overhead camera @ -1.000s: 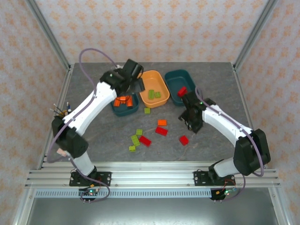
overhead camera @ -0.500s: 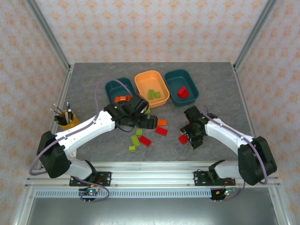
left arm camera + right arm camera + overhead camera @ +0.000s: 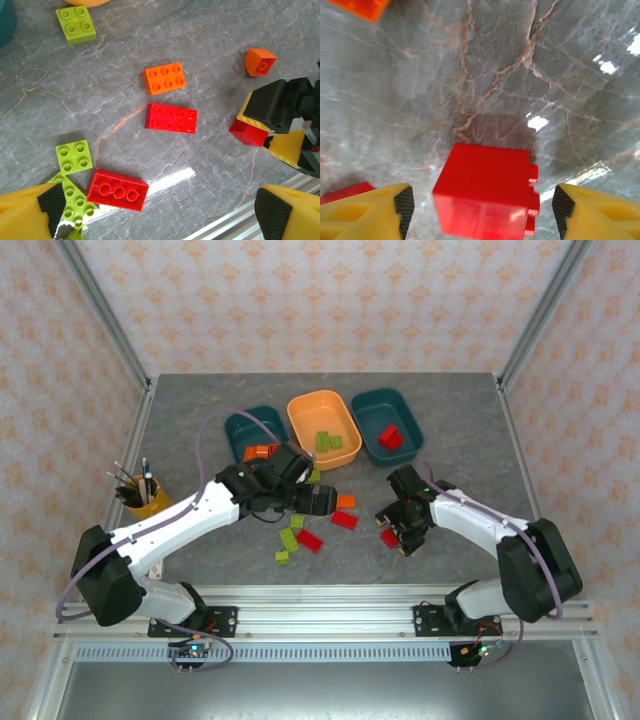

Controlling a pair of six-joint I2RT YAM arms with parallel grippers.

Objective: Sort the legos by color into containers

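My right gripper (image 3: 482,210) is open low over the table, with a red cube lego (image 3: 487,192) between its fingers (image 3: 402,202); the top view shows this gripper (image 3: 396,532) beside the cube (image 3: 388,537). My left gripper (image 3: 160,215) is open above the loose pile, holding nothing. Below it lie an orange brick (image 3: 164,78), a long red brick (image 3: 171,118), an upturned red brick (image 3: 117,189) and lime green bricks (image 3: 74,155). The left teal tray (image 3: 238,428) holds orange bricks. Green bricks sit in the orange tray (image 3: 303,412), and a red one in the right teal tray (image 3: 408,420).
A yellow pen cup (image 3: 145,502) stands at the left edge. Another green brick (image 3: 76,24) lies near the orange tray. A small orange piece (image 3: 260,61) sits just beyond the right gripper. The aluminium rail (image 3: 320,605) borders the near edge.
The left arm swung from over the left teal tray down to the pile in the middle. The right gripper dropped toward the near side and now straddles the red cube.
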